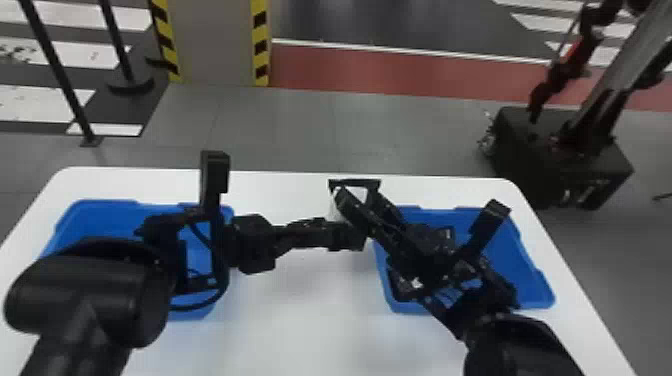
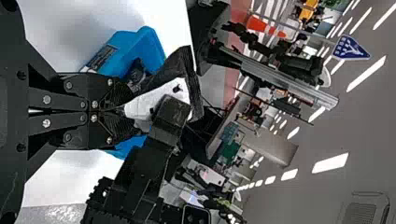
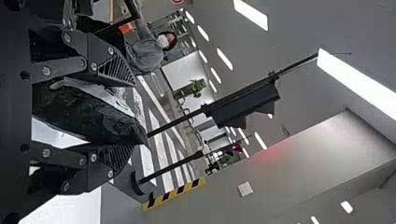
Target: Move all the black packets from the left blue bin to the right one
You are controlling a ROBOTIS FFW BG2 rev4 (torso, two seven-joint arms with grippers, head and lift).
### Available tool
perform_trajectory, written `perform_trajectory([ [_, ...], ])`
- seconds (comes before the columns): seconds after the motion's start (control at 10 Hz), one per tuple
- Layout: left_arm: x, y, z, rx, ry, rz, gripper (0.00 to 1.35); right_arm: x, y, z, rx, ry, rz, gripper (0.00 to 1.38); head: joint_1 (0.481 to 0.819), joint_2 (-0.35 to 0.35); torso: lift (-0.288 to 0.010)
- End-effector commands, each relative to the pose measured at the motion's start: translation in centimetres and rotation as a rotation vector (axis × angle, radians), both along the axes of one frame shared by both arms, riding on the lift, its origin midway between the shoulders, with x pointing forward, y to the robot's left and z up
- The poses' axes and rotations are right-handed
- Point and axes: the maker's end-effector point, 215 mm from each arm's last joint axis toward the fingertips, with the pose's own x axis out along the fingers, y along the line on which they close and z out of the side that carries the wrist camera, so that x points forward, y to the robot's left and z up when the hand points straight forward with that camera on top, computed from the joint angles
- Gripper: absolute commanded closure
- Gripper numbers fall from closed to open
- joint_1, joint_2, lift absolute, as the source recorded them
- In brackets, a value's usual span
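In the head view my left gripper (image 1: 356,235) reaches across mid-table, and my right gripper (image 1: 361,200) meets it beside the right blue bin (image 1: 531,282). The left wrist view shows my left gripper (image 2: 122,111) closed on the end of a black packet with a white face (image 2: 142,99). In the right wrist view that packet (image 3: 88,114) lies between the spread fingers of my right gripper (image 3: 122,116). Black packets (image 1: 407,286) lie in the right bin, partly under my right arm. My left arm covers much of the left blue bin (image 1: 107,215).
The white table (image 1: 300,310) carries both bins, with bare surface between them. Beyond its far edge stand a dark wheeled base with an arm (image 1: 560,160), a striped pillar (image 1: 215,40) and thin posts (image 1: 55,65).
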Motion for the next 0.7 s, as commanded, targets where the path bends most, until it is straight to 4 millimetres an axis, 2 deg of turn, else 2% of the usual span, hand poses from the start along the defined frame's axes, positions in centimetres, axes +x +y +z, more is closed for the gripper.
perform_trajectory([
  [0.0, 0.1, 0.2, 0.0, -0.002, -0.003, 0.005, 1.21, -0.1, 0.0, 0.0, 0.012, -0.003, -0.004, 1.28, 0.695, -0.127, -0.11],
  [0.2, 0.2, 0.6, -0.4, -0.008, 0.009, 0.027, 1.18, -0.3, -0.1, 0.3, 0.023, -0.01, -0.003, 1.28, 0.695, -0.127, -0.11],
  [0.3, 0.3, 1.2, -1.0, -0.016, 0.024, 0.062, 0.82, -0.3, -0.2, 0.3, 0.033, -0.011, -0.008, 1.28, 0.695, -0.124, -0.11],
  [0.4, 1.0, 2.9, -1.2, -0.023, -0.008, 0.117, 0.31, -0.2, -0.5, 0.6, 0.043, -0.02, -0.017, 1.28, 0.695, -0.119, -0.11],
  [0.5, 1.2, 4.9, -1.9, -0.032, -0.027, 0.177, 0.09, 0.0, -1.8, 0.3, 0.041, -0.018, -0.049, 1.28, 0.695, -0.115, -0.11],
  [0.6, 1.5, 8.3, -1.9, -0.061, -0.078, 0.27, 0.13, 0.1, -3.6, -0.6, 0.034, 0.001, -0.092, 1.28, 0.695, -0.102, -0.11],
])
